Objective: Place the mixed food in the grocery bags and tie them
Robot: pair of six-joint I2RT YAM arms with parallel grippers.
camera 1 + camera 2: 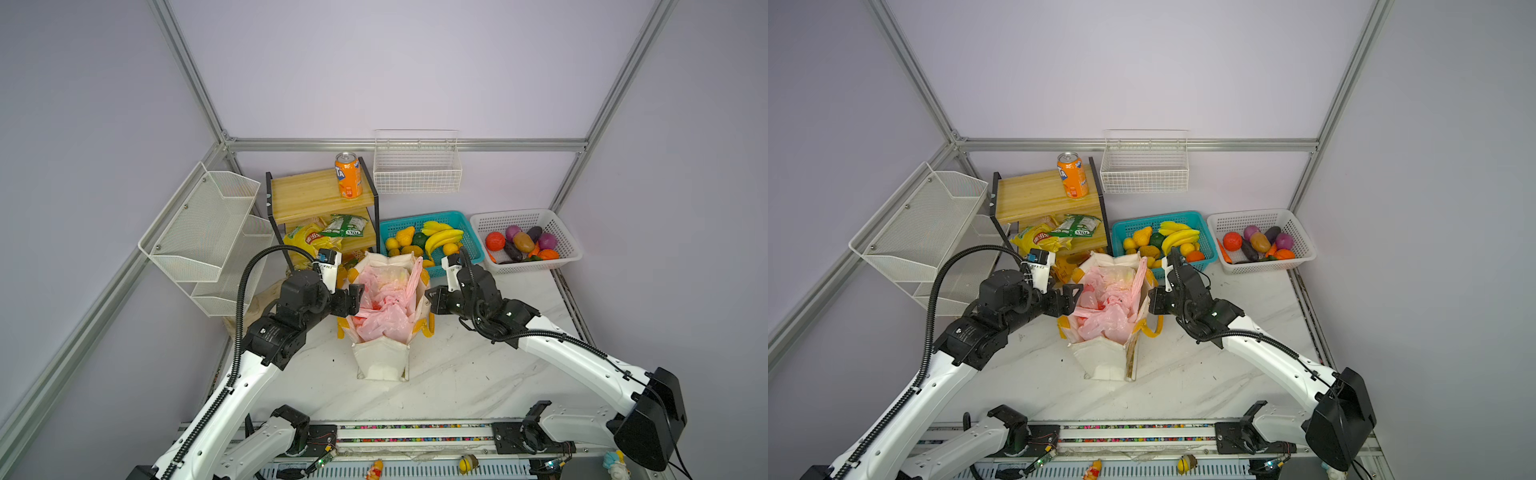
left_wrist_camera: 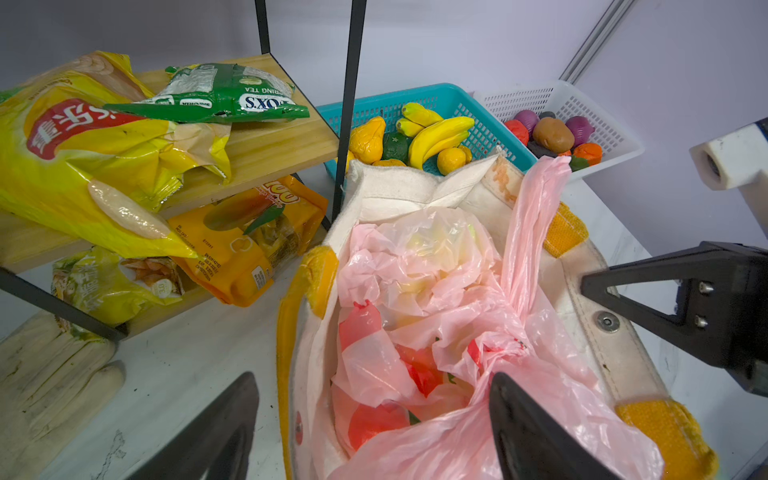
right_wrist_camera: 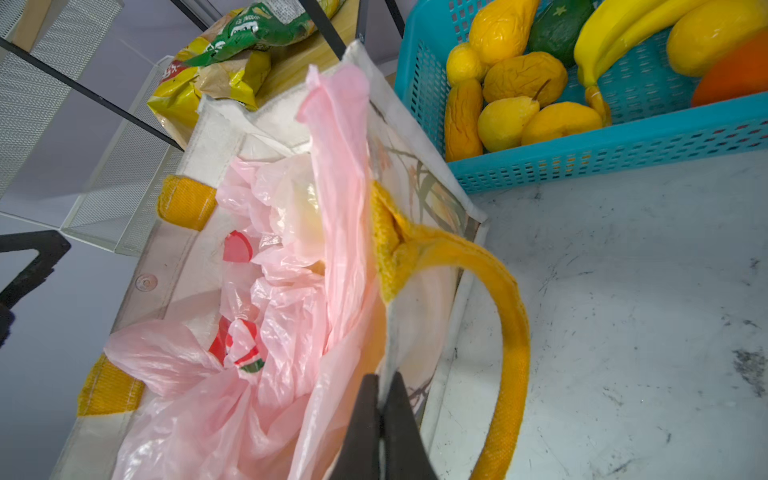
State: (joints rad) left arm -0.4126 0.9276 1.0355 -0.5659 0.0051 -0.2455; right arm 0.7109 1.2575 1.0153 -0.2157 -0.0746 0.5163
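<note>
A white canvas tote (image 1: 380,361) (image 1: 1100,361) with yellow handles (image 3: 511,332) stands open mid-table. The crumpled pink plastic bag (image 1: 386,307) (image 1: 1108,307) (image 2: 436,291) (image 3: 291,332) with red prints sits inside it. The mixed food is mostly hidden; a pale yellow shape (image 2: 428,245) shows through the film. My left gripper (image 1: 355,297) (image 1: 1075,295) (image 2: 374,386) is open and straddles the tote's left rim, one finger outside and one on the pink plastic. My right gripper (image 1: 430,299) (image 1: 1152,299) (image 3: 379,378) is shut on the tote's right rim (image 3: 415,291).
Behind the tote stands a wooden shelf (image 1: 307,195) with an orange soda can (image 1: 348,174) and snack packets (image 2: 104,158). A teal fruit basket (image 1: 465,224) and a white vegetable basket (image 1: 557,232) sit back right. Wire racks (image 1: 203,232) stand at the left.
</note>
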